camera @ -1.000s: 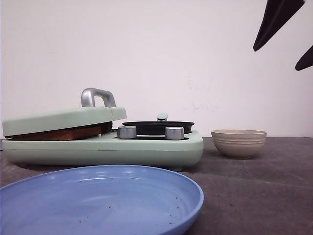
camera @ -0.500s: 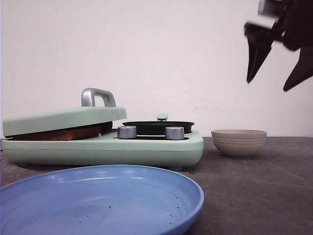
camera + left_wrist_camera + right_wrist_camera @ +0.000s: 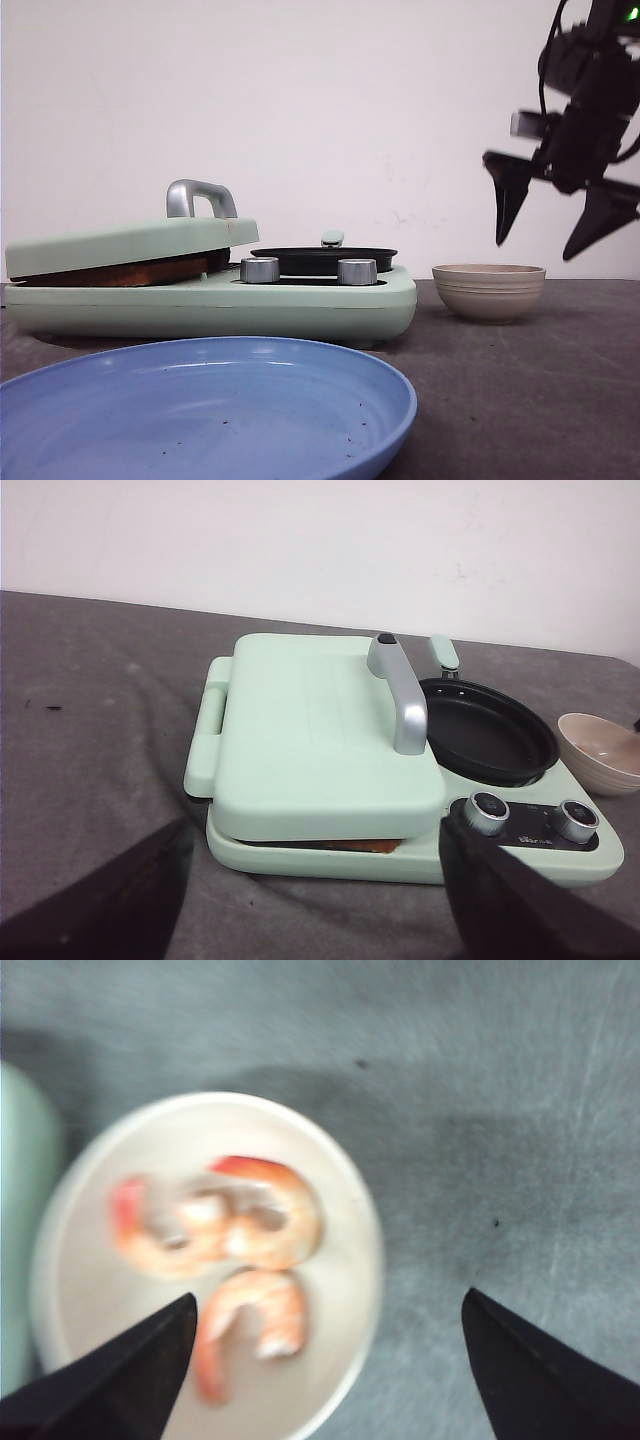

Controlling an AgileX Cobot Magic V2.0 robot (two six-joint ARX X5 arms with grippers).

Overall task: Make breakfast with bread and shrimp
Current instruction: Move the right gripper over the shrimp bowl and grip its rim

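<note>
The shrimp, 3 curled pieces, lie in the beige bowl on the tabletop. The right tool hangs spread wide and empty, above the bowl and a little off to its right. The left tool, also spread and empty, faces the green cooker. Bare tabletop lies right of the bowl.

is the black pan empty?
Yes, in the left wrist view the pan shows only bare black surface; the shrimp lie in the bowl.

Black right hand, seemingly pointed fingers
</note>
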